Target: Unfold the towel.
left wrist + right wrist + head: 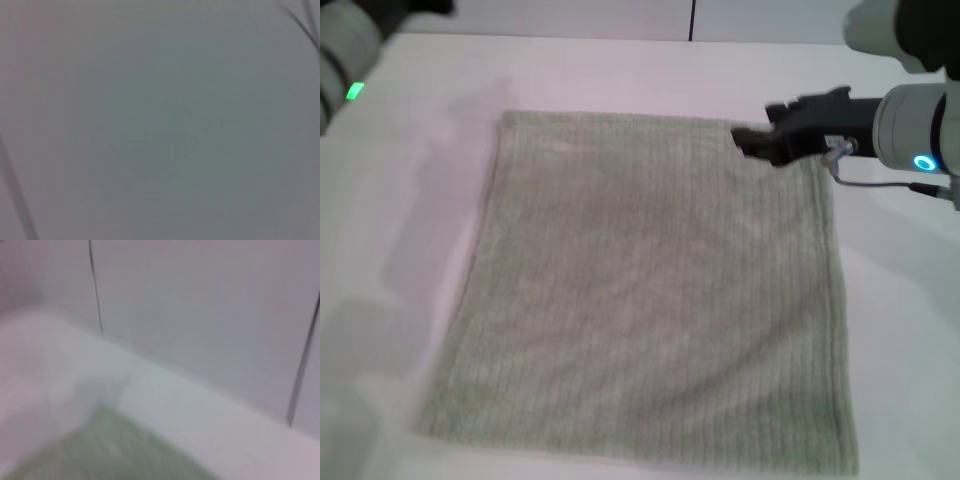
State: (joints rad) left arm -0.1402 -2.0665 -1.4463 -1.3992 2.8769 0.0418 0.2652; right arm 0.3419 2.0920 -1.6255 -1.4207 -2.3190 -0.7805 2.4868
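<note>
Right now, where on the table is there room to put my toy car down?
Bare table runs along the towel's left edge, in a strip behind its far edge, and on its right side nearer the robot. The far right corner is crowded: the right gripper sits there.

Left wrist view is basically a flat grey blur, can't make out anything in it. The left arm (350, 60) is mostly cut off at the far left corner of the head view, so its gripper isn't visible. The right gripper (752, 140) covers the far right corner of the towel (650, 290), and its fingers are partly open. The towel's near right corner is just inside the frame.
</note>
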